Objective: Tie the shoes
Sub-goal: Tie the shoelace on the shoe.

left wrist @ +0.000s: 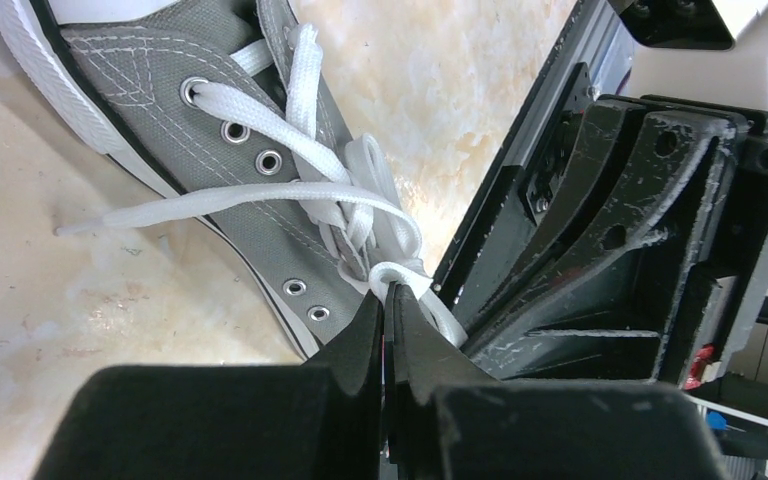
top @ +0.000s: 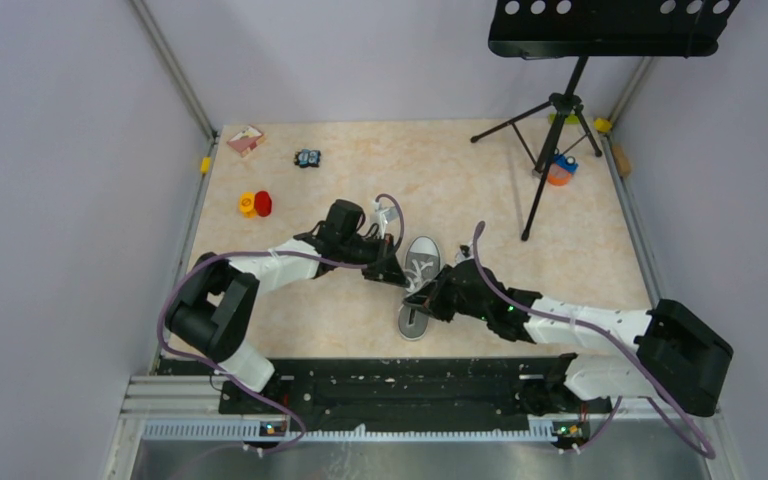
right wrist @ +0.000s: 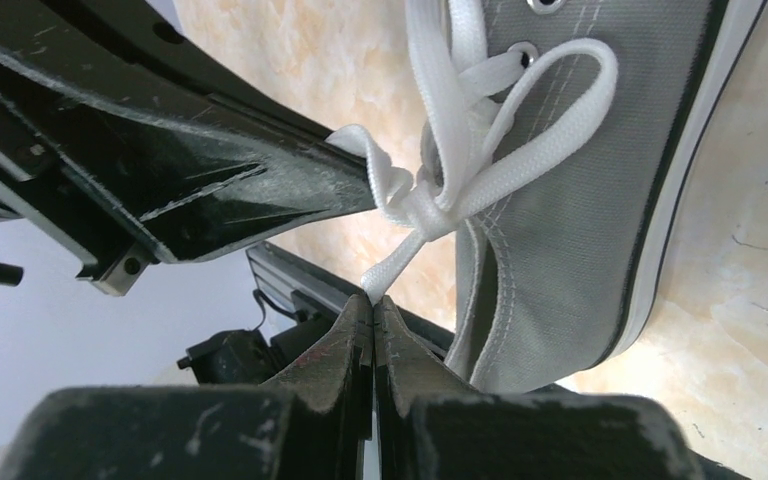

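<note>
The grey sneaker (top: 422, 262) lies mid-tabletop (top: 480, 190), its long axis running away from the arm bases, toe far. The left end effector (left wrist: 388, 300) and right end effector (right wrist: 372, 303) flank it, each clenched on a strand of the laces (right wrist: 460, 180). The knot (right wrist: 422, 212) sits between them, about equally near both, so tightening likely means pulling apart crosswise.

Left arm (top: 280, 262) reaches forward and inward; right arm (top: 570, 322) lies low and angles inward from the right. Left gripper (left wrist: 388, 295) and right gripper (right wrist: 372, 300) face each other, tips close. Both sets of jaws are pressed together, each pinching the lace (right wrist: 396, 262).
</note>
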### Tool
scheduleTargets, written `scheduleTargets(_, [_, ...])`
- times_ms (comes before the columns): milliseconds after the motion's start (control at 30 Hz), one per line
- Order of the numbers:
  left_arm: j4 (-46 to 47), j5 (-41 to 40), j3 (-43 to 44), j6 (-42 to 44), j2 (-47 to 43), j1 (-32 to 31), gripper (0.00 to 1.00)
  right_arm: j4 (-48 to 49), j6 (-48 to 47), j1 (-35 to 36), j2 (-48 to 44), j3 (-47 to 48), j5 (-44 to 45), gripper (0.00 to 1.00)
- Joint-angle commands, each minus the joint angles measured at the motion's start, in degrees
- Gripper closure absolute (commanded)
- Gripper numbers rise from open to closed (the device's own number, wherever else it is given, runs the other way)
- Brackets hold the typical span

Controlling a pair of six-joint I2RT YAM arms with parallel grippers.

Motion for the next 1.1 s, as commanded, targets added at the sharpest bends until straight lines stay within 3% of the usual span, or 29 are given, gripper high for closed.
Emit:
scheduleTargets(0, [1.4,0.0,0.1,1.7,-1.9,0.0,1.00,1.1,0.6,0.6,-2.8,1.9,-0.7,1.00])
scheduleTargets(1067, [-1.0,-0.1,1.0,2.3,-0.5,0.0,1.00,2.9,-2.1,4.8,-0.9,6.0,-0.8,1.00])
